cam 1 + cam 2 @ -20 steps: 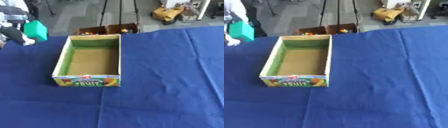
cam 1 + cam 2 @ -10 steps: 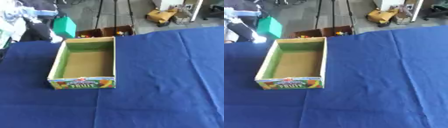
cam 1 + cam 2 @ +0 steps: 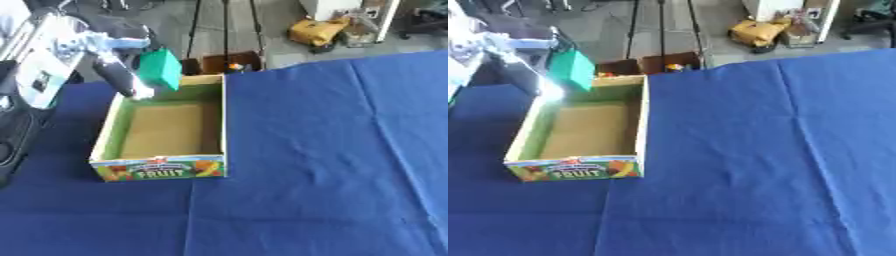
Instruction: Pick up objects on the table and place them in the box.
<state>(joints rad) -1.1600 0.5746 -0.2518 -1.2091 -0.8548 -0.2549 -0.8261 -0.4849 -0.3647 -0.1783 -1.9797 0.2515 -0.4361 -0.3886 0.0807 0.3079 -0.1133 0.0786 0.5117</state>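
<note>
Since half a second ago the left hand has carried the green block rightward, from beyond the box's far left corner to a spot over the far left part of the fruit box, though the head has also shifted, so part of that change is the camera's. At the far left the black and silver arm enters from the upper left corner, blurred by motion. The hand's fingers are curled round the left side of the block and pinch it, with the block hanging tilted above the box's far rim, not touching the cardboard. Below it the box stands open on the table, its brown floor bare, green inner walls upright, the printed "FRUIT" panel facing the camera. Left of the box only a narrow strip of cloth runs to the table's edge. Rightward, the blue cloth spreads wide and flat with faint fold lines, leaving broad free room. Beyond the table's far edge sit small brown crates, tripod legs on a grey floor, and a yellow-brown package at upper right.
</note>
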